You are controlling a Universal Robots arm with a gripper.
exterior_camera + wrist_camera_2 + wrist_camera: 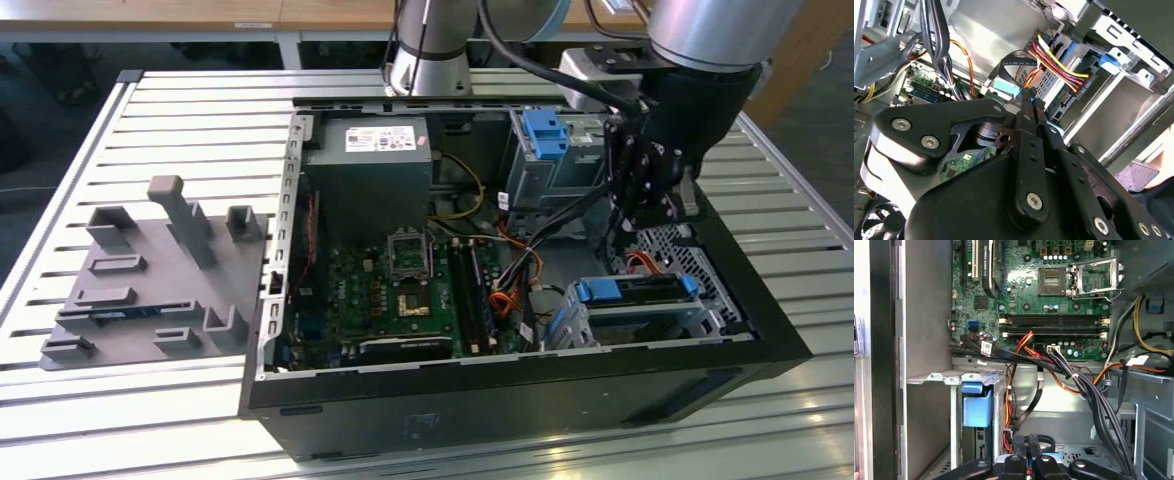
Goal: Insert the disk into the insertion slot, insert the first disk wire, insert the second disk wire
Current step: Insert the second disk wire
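On disk (pixel 638 290), label perhaps hidden

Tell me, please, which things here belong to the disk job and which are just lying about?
Job:
disk, seated in the slot
gripper, above the disk, at the wires

Lying about:
grey fixture plate, beside the case on the exterior view's left
power supply
motherboard
blue clip on the taller box

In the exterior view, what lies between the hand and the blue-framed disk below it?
In the exterior view, a small red wire and perforated case metal sit between the hand and the disk seated in its slot.
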